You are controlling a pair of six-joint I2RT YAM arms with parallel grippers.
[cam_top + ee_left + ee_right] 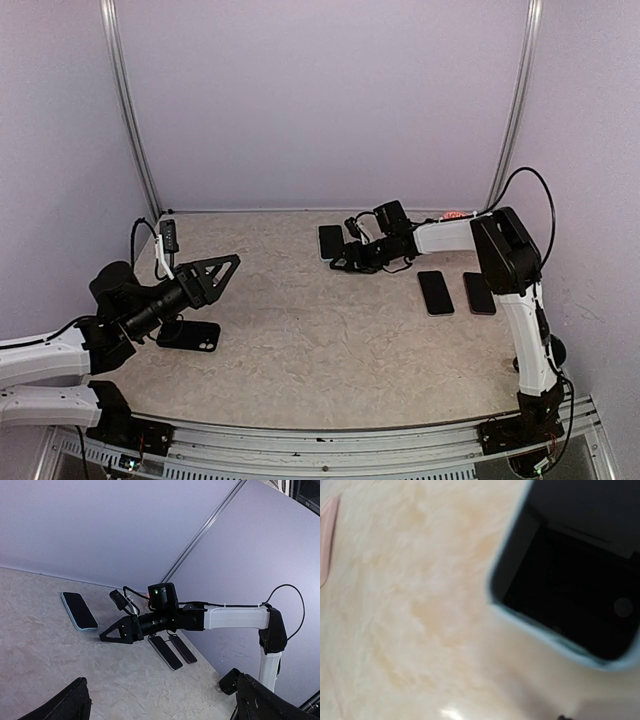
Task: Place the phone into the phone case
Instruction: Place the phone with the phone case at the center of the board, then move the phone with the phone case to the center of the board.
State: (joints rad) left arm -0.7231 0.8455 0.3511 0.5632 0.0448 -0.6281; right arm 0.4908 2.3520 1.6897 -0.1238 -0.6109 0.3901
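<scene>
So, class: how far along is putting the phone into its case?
Done: unclear; a dark blue-rimmed slab lies flat by the right gripper, possibly a cased phone. In hand: nothing visibly gripped; the left gripper hangs open near a black slab. Left: two dark slabs lie untouched.

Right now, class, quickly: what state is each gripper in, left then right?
Left gripper: open, holding nothing.
Right gripper: nothing seen in it; open or closed cannot be told.
</scene>
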